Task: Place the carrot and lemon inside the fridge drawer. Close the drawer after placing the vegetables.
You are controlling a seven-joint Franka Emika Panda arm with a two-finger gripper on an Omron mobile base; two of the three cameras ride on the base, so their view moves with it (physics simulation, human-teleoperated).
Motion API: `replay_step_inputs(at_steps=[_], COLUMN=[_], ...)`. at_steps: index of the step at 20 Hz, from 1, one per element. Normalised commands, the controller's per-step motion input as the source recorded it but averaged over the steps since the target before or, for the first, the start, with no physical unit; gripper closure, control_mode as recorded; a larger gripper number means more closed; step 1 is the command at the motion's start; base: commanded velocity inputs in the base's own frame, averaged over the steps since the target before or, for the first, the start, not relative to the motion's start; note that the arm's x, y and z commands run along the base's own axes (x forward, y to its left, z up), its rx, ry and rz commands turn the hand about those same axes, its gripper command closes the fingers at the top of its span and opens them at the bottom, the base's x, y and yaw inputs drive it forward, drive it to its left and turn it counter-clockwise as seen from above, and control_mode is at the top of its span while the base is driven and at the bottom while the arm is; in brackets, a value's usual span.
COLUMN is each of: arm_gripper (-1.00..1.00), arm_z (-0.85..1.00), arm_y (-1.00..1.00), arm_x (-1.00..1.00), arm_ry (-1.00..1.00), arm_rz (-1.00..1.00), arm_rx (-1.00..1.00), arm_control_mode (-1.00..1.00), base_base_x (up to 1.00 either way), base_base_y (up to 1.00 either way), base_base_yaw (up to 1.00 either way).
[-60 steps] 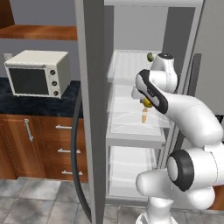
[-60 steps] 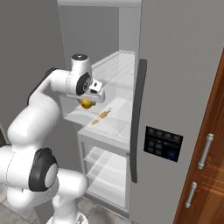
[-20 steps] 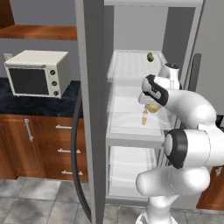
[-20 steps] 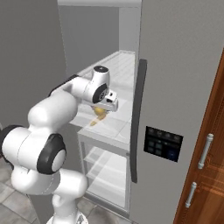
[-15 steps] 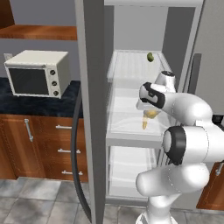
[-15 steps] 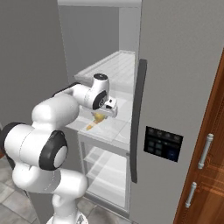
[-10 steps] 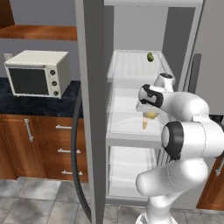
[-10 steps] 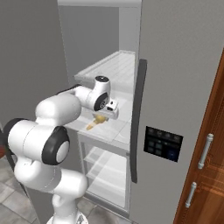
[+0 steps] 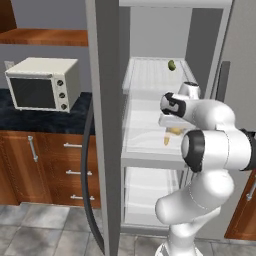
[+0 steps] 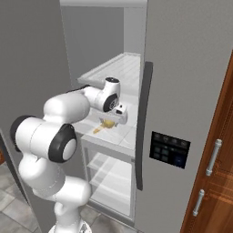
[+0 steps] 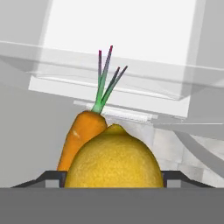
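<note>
Nearest the hand camera, the round bright yellow lemon [image 11: 114,158] sits between the two dark fingertips [image 11: 50,176] of the end effector [image 11: 113,179]. The tips flank it on either side, but whether they press on the fruit or stand just clear of it cannot be told, so the grip stays uncertain. Its closeness suggests the lemon is the piece being handled at this step.

Just behind it, and touching or nearly so, lies the slender orange carrot with its thin green leafy top [image 11: 82,133], its leaves pointing away from the hand. In the base views both pieces rest in the open fridge drawer [image 9: 145,145], the carrot [image 10: 97,130] nearer the front edge and the lemon [image 10: 108,123] under the white hand [image 10: 119,114]. The arm reaches down into this drawer from above, probably because the drawer is open at the top.

Around the two, the hand view shows the see-through pale plastic fridge drawer with a whitish front rim [image 11: 109,87]. Both the carrot and the lemon are in it already, so drawing back the hand and the closing remain to be done.

Farther back, a small olive-green oval fruit [image 9: 171,65] lies on the upper ribbed shelf [image 9: 150,75]. Off to the left, a cream toaster oven [image 9: 42,84] stands on the dark tabletop [image 9: 47,115].
</note>
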Motion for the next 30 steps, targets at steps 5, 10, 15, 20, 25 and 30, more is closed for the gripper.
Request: replay_step_inputs(at_steps=[5,10,15,20,25,30], arm_gripper=[-1.0,-1.0,-1.0,-1.0,-1.0,-1.0], arm_z=[0.07,0.69,0.93,0.8,0.36,0.04], arm_y=[0.0,0.29,0.33,0.25,0.16,0.07], arm_x=[0.0,0.0,-0.04,-0.28,-0.74,-0.7], arm_ry=[0.02,-0.01,-0.09,-0.16,-0.12,-0.02], arm_rz=[0.0,0.0,0.0,0.0,0.0,0.0], arm_rx=[0.0,0.0,0.0,0.0,0.0,0.0], arm_control_mode=[-1.0,-1.0,-1.0,-1.0,-1.0,-1.0], base_base_x=[0.0,0.0,0.0,0.0,0.0,0.0], base_base_y=[0.0,0.0,0.0,0.0,0.0,0.0], base_base_yaw=[0.0,0.0,0.0,0.0,0.0,0.0])
